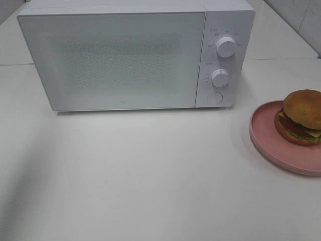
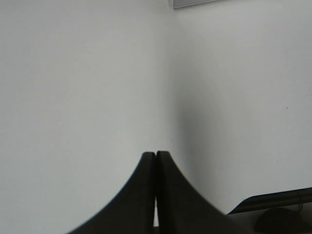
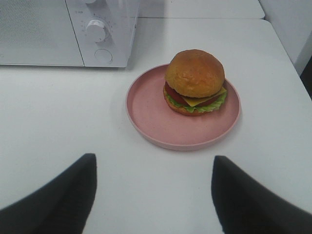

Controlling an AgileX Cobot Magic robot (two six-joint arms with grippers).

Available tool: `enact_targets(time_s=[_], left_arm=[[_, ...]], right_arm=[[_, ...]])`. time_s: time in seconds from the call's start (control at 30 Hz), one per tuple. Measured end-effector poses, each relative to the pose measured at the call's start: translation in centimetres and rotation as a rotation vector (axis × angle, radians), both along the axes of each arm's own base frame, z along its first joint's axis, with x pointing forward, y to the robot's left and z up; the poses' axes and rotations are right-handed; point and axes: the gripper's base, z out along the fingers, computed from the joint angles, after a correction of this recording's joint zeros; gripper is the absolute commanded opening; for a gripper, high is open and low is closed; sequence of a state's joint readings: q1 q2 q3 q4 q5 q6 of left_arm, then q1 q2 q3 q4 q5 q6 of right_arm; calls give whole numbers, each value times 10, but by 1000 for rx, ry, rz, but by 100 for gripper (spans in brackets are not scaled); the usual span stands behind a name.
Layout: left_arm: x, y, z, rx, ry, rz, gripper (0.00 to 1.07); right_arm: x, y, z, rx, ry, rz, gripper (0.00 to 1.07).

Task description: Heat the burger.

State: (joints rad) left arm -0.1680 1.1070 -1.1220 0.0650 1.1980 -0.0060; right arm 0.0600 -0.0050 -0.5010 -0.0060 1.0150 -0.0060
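Exterior high view: burger sits on pink plate on white table, right of closed white microwave. Right gripper jaws spread wide, near the plate, holding nothing. Left gripper jaws pressed together, empty.

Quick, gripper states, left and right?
Left gripper: closed, holding nothing.
Right gripper: open, empty, short of the burger on its pink plate.
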Motion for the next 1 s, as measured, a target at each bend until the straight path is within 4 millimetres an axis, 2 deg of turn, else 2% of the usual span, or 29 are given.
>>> enact_targets(time_s=[0.03,0.07,0.1,0.13,0.17,0.2,0.23,0.27,0.3,0.37,0.4,0.43,0.47,0.5,0.53,0.57,0.6,0.63,0.7,0.73,1.0], left_arm=[[-15,3,-1,-3,-19,3,0],[-15,3,-1,-3,-19,3,0],[-23,4,-1,-5,-30,4,0],[-41,7,-3,-15,-55,13,0],[-41,7,-3,-15,-55,13,0],[-58,10,-5,-24,-85,20,0],[-58,10,-5,-24,-85,20,0],[-74,13,-8,-30,-112,22,0],[-74,13,-8,-30,-112,22,0],[-100,17,-14,-39,-161,22,0],[-100,17,-14,-39,-161,22,0],[-116,20,-19,-46,-198,22,0],[-116,20,-19,-46,-198,22,0],[-132,23,-24,-54,-240,22,0],[-132,23,-24,-54,-240,22,0],[-145,25,-30,-60,-276,22,0],[-145,25,-30,-60,-276,22,0],[-157,27,-34,-68,-318,21,0],[-164,28,-36,-74,-340,21,0],[-176,29,-40,-90,-388,17,0],[-203,26,-58,-99,-502,-131,0]], right_arm=[[0,0,0,0,0,0,64],[0,0,0,0,0,0,64],[0,0,0,0,0,0,64],[0,0,0,0,0,0,64],[0,0,0,0,0,0,64],[0,0,0,0,0,0,64],[0,0,0,0,0,0,64],[0,0,0,5,0,3,64],[0,0,0,5,0,3,64],[0,0,0,0,0,0,64],[0,0,0,0,0,0,64],[0,0,0,0,0,0,64],[0,0,0,0,0,0,64],[0,0,0,0,0,0,64],[0,0,0,0,0,0,64],[0,0,0,0,0,0,64],[0,0,0,0,0,0,64],[0,0,0,0,0,0,64],[0,0,0,0,0,0,64],[0,0,0,0,0,0,64],[0,0,0,0,0,0,64]])
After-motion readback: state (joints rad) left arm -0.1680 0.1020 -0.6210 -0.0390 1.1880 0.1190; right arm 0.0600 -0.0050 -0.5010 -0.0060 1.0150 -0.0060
